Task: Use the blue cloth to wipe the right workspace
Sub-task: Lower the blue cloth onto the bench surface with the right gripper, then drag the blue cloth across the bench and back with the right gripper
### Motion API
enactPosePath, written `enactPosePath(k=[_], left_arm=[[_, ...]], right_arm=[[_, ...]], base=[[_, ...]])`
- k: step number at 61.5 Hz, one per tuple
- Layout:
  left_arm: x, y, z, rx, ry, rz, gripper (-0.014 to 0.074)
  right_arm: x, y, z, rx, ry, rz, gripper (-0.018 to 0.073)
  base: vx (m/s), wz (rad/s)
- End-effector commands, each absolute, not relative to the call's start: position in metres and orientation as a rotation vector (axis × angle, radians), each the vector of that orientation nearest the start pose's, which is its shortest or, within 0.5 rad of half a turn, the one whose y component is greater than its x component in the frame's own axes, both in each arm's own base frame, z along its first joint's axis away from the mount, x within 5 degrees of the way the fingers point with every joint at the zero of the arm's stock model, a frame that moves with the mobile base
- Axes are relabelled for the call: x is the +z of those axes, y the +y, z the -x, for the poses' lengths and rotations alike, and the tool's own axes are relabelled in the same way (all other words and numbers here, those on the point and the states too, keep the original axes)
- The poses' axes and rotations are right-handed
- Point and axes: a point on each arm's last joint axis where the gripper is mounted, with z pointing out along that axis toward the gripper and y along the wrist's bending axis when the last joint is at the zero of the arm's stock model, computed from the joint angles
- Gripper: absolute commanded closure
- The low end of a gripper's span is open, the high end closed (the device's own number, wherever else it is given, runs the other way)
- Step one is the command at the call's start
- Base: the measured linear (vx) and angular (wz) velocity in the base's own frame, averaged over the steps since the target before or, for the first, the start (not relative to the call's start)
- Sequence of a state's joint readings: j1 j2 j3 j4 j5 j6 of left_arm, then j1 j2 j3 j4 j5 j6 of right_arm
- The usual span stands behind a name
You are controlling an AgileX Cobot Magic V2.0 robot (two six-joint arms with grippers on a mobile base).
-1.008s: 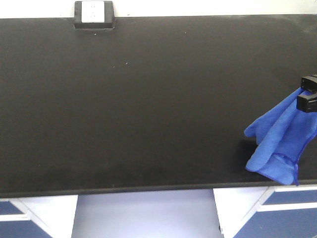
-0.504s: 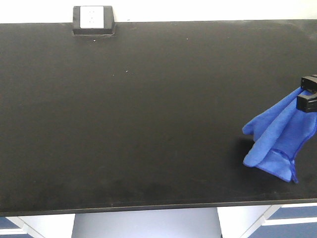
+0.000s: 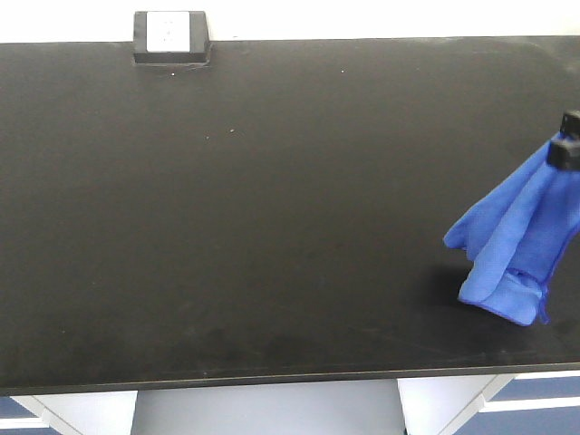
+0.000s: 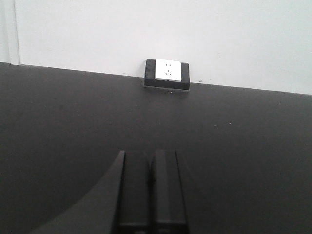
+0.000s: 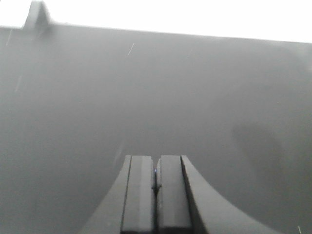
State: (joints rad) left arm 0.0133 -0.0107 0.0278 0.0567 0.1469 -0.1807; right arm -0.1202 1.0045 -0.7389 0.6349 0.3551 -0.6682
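Black bench (image 3: 272,227): right fingers (image 3: 562,155) clamp the blue cloth (image 3: 507,245), its bottom hanging clear; left fingers (image 4: 165,190) pressed together, empty.

front view steeply above countertop (image 3: 272,227), wrist views low, skimming it

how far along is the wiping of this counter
Done: the blue cloth is gripped by the right tool and hangs with its lower end above the black countertop near the right edge. In hand: positioning for a stroke, it seems. Left: nearly the whole counter, where pale specks show. The left tool is shut and holds nothing.
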Motion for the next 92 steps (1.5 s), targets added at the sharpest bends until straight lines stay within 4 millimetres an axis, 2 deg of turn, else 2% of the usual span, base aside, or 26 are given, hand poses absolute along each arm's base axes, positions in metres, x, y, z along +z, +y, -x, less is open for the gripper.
enactPosePath(k=[1, 11, 19, 26, 33, 42, 50, 54, 61, 68, 73, 82, 92], left_arm=[[0.189, 0.001, -0.057, -0.096, 1.578, 0.122, 0.0602], [0.189, 0.001, -0.057, -0.096, 1.578, 0.122, 0.0602], [0.189, 0.001, -0.057, -0.096, 1.578, 0.122, 0.0602], [0.189, 0.001, -0.057, -0.096, 1.578, 0.122, 0.0602], [0.189, 0.001, -0.057, -0.096, 1.578, 0.122, 0.0602], [0.189, 0.001, -0.057, -0.096, 1.578, 0.122, 0.0602], [0.189, 0.001, -0.057, -0.096, 1.578, 0.122, 0.0602], [0.189, 0.001, -0.057, -0.096, 1.578, 0.122, 0.0602], [0.189, 0.001, -0.057, -0.096, 1.578, 0.122, 0.0602], [0.189, 0.001, -0.057, -0.096, 1.578, 0.122, 0.0602], [0.189, 0.001, -0.057, -0.096, 1.578, 0.122, 0.0602], [0.189, 0.001, -0.057, -0.096, 1.578, 0.122, 0.0602], [0.189, 0.001, -0.057, -0.096, 1.578, 0.122, 0.0602]], right_arm=[[0.322, -0.012, -0.229, 0.091, 1.974, -0.019, 0.0559], [0.282, -0.017, -0.260, 0.104, 2.128, -0.043, 0.0559], [0.235, -0.020, -0.284, 0.079, 2.288, 0.005, 0.0558], [0.195, -0.017, -0.297, 0.111, 2.423, 0.016, 0.0558], [0.157, 0.001, -0.305, 0.182, 2.542, 0.039, 0.0558], [0.131, 0.044, -0.306, 0.264, 2.605, 0.129, 0.0557], [0.126, 0.090, -0.300, 0.312, 2.589, 0.248, 0.0557], [0.127, 0.120, -0.292, 0.323, 2.554, 0.333, 0.0557], [0.136, 0.162, -0.284, 0.331, 2.475, 0.431, 0.0557], [0.150, 0.195, -0.281, 0.316, 2.370, 0.536, 0.0557], [0.160, 0.209, -0.281, 0.271, 2.288, 0.613, 0.0557], [0.168, 0.205, -0.292, 0.159, 2.223, 0.534, 0.0553], [0.171, 0.169, -0.311, -0.013, 2.220, 0.226, 0.0549]], base=[[0.00, 0.00], [0.00, 0.00], [0.00, 0.00], [0.00, 0.00], [0.00, 0.00], [0.00, 0.00], [0.00, 0.00], [0.00, 0.00], [0.00, 0.00], [0.00, 0.00], [0.00, 0.00], [0.00, 0.00], [0.00, 0.00]])
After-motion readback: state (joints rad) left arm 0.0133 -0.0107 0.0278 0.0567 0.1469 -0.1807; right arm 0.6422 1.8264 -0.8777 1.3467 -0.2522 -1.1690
